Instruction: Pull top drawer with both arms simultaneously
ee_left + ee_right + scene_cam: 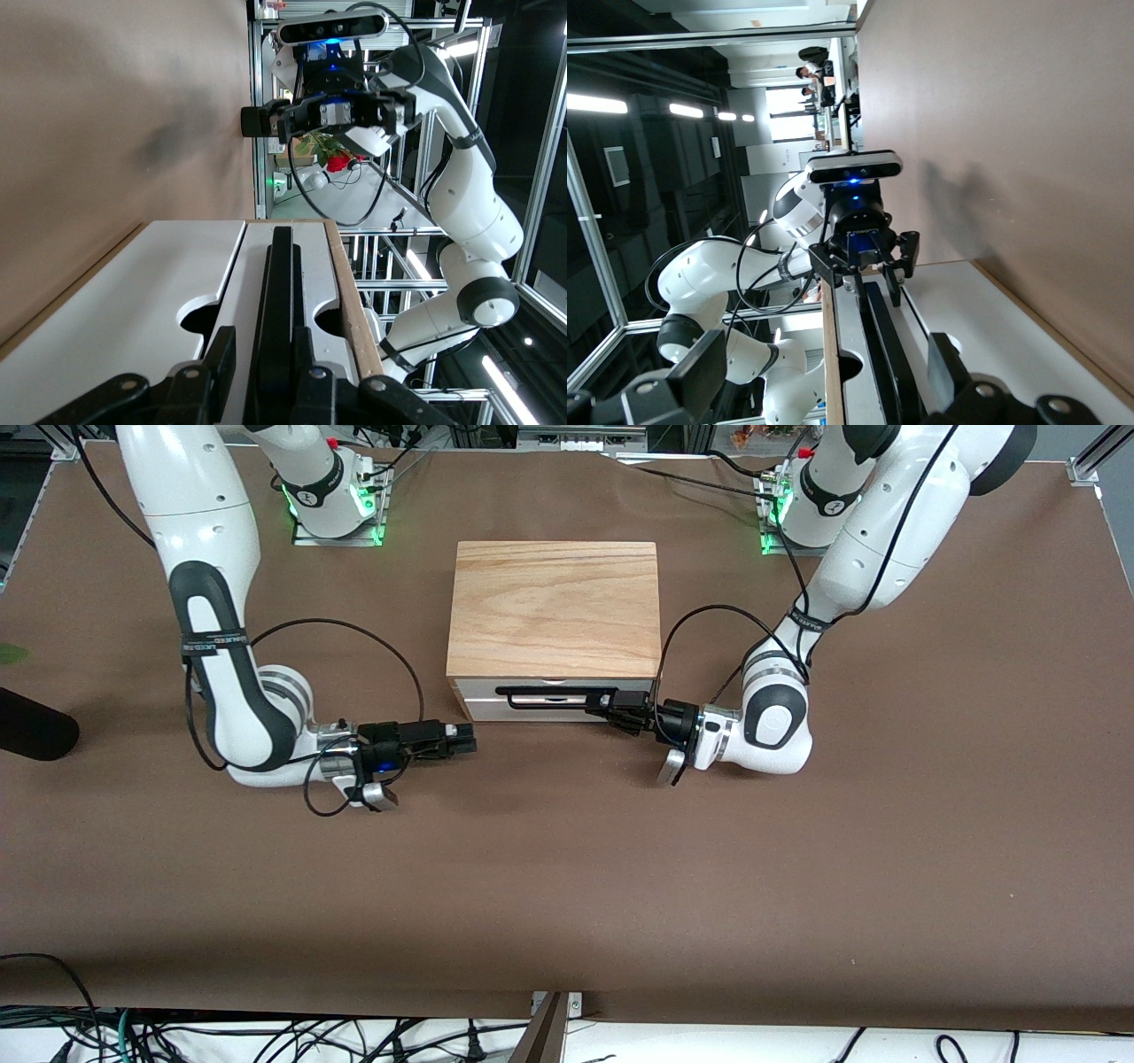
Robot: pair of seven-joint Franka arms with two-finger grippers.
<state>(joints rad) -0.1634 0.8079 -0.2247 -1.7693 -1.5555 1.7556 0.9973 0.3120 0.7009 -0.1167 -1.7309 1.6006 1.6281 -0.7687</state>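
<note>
The top drawer is a white front panel right under the box's wood-grain slab, and it sits flush with the box. Its black bar handle runs along the front. My left gripper is at the handle's end toward the left arm. In the left wrist view it is open and straddles the handle, with a gap at one finger. My right gripper is open, well above the table by the box corner toward the right arm's end, off the handle. The right wrist view shows its wide jaws looking along the handle.
The wood-topped box stands mid-table on the brown table. A second white panel lies below the top drawer. Both arm bases stand behind the box at the table's edge. A dark object lies at the right arm's end.
</note>
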